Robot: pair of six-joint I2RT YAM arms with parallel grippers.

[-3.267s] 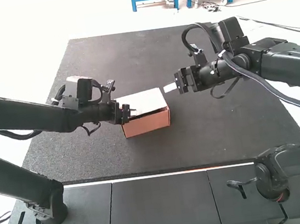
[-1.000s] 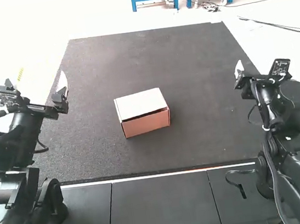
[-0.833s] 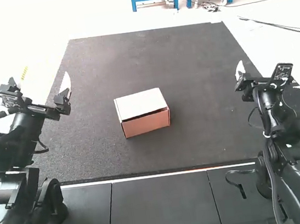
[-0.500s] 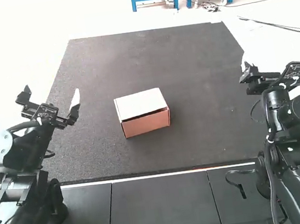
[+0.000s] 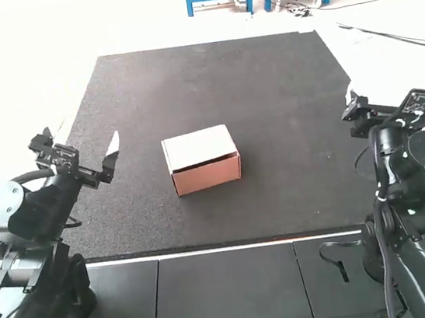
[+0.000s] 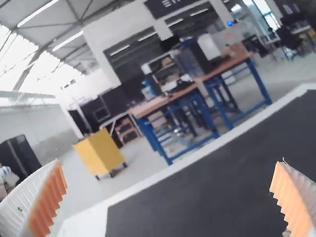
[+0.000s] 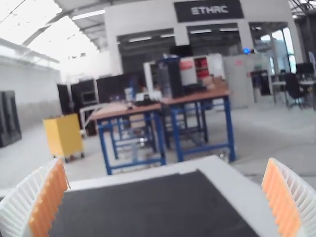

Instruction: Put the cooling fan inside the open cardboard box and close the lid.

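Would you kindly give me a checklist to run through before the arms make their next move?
1. Cardboard box lid closed: ok.
2. Cooling fan inside: cannot tell, the closed lid hides the contents.
3. Box upright on the mat: ok.
4. Left pincer open, apart from the box: ok.
5. Right pincer open, apart from the box: ok.

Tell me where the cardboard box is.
In the high view, the cardboard box sits shut near the middle of the black mat, between the left gripper and the right gripper, touching neither.
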